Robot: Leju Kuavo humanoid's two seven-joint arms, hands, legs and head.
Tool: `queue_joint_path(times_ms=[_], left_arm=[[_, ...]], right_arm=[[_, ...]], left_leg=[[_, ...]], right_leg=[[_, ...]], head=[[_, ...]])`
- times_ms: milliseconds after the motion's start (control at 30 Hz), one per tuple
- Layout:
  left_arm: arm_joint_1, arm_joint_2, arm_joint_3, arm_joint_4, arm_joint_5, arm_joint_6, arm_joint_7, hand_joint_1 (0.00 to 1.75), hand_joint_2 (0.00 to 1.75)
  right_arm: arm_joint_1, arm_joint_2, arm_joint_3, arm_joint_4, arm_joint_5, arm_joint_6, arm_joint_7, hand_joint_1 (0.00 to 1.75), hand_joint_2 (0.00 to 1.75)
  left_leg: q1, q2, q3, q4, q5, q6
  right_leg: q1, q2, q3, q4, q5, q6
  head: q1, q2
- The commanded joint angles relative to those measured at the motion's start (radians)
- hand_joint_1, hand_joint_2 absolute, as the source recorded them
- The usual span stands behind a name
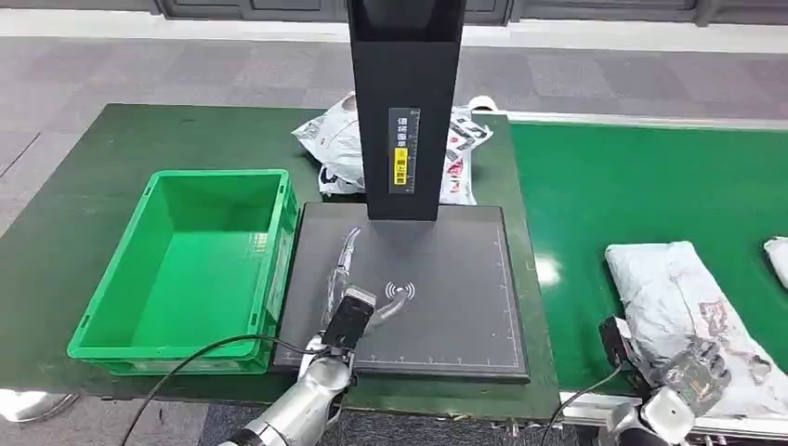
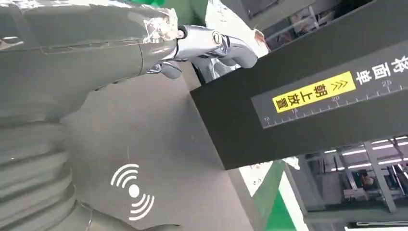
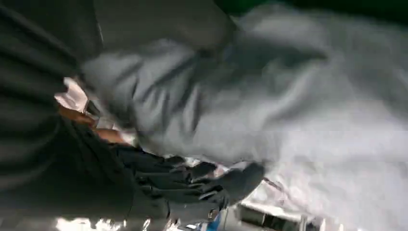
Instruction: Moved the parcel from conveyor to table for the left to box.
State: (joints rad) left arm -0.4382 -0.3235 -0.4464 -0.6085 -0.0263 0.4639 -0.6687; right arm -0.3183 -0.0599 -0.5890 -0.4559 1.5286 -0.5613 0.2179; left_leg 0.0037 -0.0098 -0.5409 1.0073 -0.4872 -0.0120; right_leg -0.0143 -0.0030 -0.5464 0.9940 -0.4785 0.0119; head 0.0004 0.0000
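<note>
Two surfaces meet under a grey tiled floor (image 1: 186, 65) at the frame's top: a dark green table (image 1: 84, 204) left, a bright green conveyor belt (image 1: 632, 186) right. At lower right, the right hand (image 1: 692, 372) clasps a crumpled white plastic parcel (image 1: 669, 279) on the belt. The left hand (image 1: 348, 316) hovers spread over a black scanner pad (image 1: 446, 269) beside an empty green plastic crate (image 1: 186, 269).

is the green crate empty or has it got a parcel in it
Empty: the green crate shows only its bare floor in the head view. Parcels lie outside it.
</note>
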Motion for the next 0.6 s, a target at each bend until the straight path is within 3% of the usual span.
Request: queue_joint_path(times_ms=[33,167,233,400,533,567,600], left_arm=[[-0.009,0.037,0.050,0.020,0.000,0.005,-0.029,0.00,1.75],[0.005,0.040,0.071,0.007,-0.011,0.025,-0.029,0.00,1.75],[0.011,0.042,0.087,0.004,-0.017,0.031,-0.029,0.00,1.75],[0.013,0.044,0.087,0.002,-0.017,0.030,-0.029,0.00,1.75],[0.018,0.046,0.093,-0.013,-0.046,0.054,-0.029,0.00,1.75],[0.018,0.047,0.093,-0.017,-0.051,0.058,-0.029,0.00,1.75],[0.017,0.050,0.088,-0.024,-0.063,0.063,-0.029,0.00,1.75]], right_arm=[[-0.042,-0.013,0.057,0.166,-0.029,0.023,-0.036,1.75,1.75],[-0.057,0.027,0.044,0.128,-0.147,-0.128,-0.216,1.75,1.75],[-0.043,0.071,0.039,-0.006,-0.228,-0.137,-0.339,1.75,1.75],[-0.050,0.075,0.044,-0.006,-0.223,-0.137,-0.329,1.75,1.75],[-0.037,0.200,-0.031,-0.239,-0.438,-0.137,-0.744,1.75,1.75],[-0.037,0.219,-0.014,-0.261,-0.466,-0.137,-0.787,1.75,1.75],[-0.027,0.247,0.115,-0.289,-0.597,-0.137,-0.857,1.75,1.75]], left_leg=[[0.001,0.003,-0.001,0.000,0.002,0.000],[0.001,0.004,-0.002,0.002,0.003,0.002],[0.000,0.007,-0.003,0.002,0.003,0.003],[0.000,0.008,-0.004,0.001,0.004,0.003],[0.000,0.007,-0.005,0.002,0.004,0.003],[0.000,0.007,-0.006,0.002,0.004,0.003],[0.000,0.008,-0.006,0.002,0.004,0.003]], right_leg=[[0.001,0.003,-0.001,-0.002,0.004,0.001],[0.001,0.004,-0.002,-0.002,0.006,0.003],[0.000,0.006,-0.003,-0.001,0.007,0.003],[0.000,0.008,-0.005,-0.001,0.008,0.002],[0.000,0.007,-0.007,0.000,0.008,0.002],[0.000,0.007,-0.007,0.001,0.008,0.002],[0.000,0.008,-0.008,0.002,0.008,0.003]], head=[[0.000,0.000],[0.000,0.000],[0.000,0.000],[0.000,0.000],[0.000,0.000],[0.000,0.000],[0.000,0.000]])
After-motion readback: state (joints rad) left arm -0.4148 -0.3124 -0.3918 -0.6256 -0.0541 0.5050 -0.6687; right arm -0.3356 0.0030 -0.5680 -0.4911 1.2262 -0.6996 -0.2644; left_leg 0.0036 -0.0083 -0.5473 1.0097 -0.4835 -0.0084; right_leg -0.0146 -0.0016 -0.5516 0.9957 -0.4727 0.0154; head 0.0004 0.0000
